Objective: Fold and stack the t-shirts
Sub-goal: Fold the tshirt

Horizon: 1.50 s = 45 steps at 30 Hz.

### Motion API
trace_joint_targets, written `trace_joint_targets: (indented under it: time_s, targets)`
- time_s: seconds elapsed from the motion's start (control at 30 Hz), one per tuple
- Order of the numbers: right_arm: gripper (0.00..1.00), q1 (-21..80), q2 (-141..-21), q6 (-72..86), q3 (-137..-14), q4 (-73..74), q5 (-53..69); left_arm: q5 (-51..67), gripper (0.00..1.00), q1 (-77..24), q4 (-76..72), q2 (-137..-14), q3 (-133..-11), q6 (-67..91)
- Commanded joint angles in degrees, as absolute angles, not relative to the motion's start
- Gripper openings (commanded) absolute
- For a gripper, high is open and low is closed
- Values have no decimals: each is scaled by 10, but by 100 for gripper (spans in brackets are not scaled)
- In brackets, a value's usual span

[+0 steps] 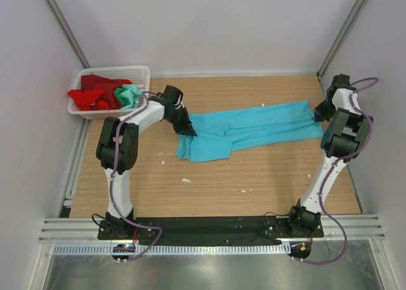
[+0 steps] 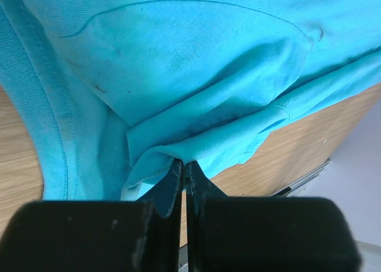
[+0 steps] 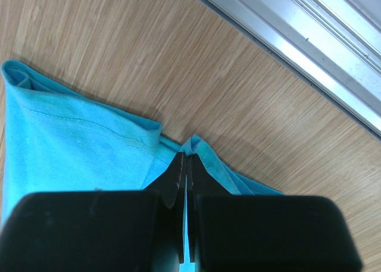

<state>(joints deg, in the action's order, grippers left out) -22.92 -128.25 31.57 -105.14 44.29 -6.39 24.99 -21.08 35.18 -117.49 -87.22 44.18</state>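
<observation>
Turquoise t-shirt (image 1: pixel 254 130) lies as a long band across the middle of the wooden table (image 1: pixel 216 188). Your left gripper (image 2: pixel 183 166) is pinched on its left end and your right gripper (image 3: pixel 186 160) is clamped on the middle of its right edge. I judge the folding barely begun, with nothing stacked. At upper left, the red shirt (image 1: pixel 89 94) and mint shirt (image 1: pixel 130 95) sit bunched in the white basket (image 1: pixel 141 70). Only small white flecks (image 1: pixel 186 179) dot the wood.
</observation>
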Motion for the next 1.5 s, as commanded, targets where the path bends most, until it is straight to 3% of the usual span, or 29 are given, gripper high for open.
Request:
trace_joint_targets:
  time_s: [0.0,0.4,0.5,0.6,0.7,0.73,0.93,1.23,1.47]
  targets:
    - [2,-227,-1283,308,-1077,437,-74,260,0,-202,362,-1178,-894,428]
    - [7,-227,-1284,313,-1082,439,-73,254,0,-192,366,-1183,-892,420]
    - [24,-227,-1280,306,-1106,456,-67,255,0,-192,366,-1183,-893,416]
    - [36,-226,-1266,287,-1143,481,-80,254,2,-192,368,-1180,-893,408]
    - [43,-218,-1228,266,-1156,519,-91,251,16,-192,373,-1168,-889,397]
    - [45,-214,-1213,261,-1144,519,-91,249,24,-192,374,-1164,-889,394]
    - [51,-141,-1086,279,-969,451,-23,231,44,-192,397,-1092,-882,350]
    - [45,67,-1025,365,-781,302,70,286,45,-205,411,-1024,-835,302]
    - [51,180,-1046,368,-717,229,176,308,46,-227,405,-1017,-757,285]
